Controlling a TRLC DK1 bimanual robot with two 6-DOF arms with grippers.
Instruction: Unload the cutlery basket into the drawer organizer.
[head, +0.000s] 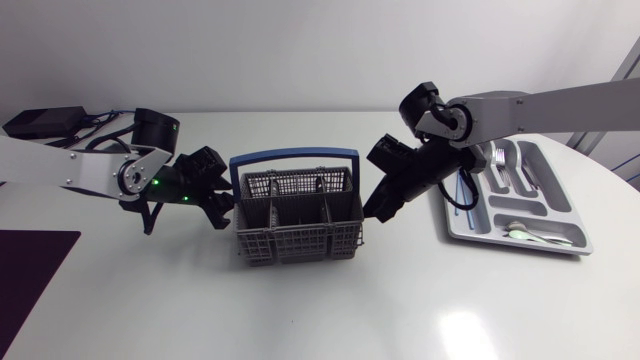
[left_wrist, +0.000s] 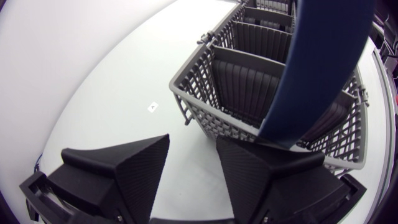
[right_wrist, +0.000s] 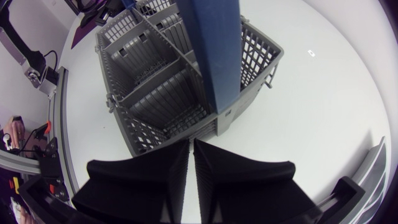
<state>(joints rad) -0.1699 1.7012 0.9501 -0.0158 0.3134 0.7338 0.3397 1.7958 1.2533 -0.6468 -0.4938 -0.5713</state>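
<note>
Grey basket sits mid-bench, its visible compartments looking empty; the organizer lies at the right. The left hand, open just beside the basket's left wall, could shove or tip it. The right hand, closed on nothing, might snag the blue handle.

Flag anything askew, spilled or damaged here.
Nothing stands out. The basket stands upright with its handle raised, its compartments looking empty, and the cutlery lies inside the organizer, none spilled beside it.
</note>
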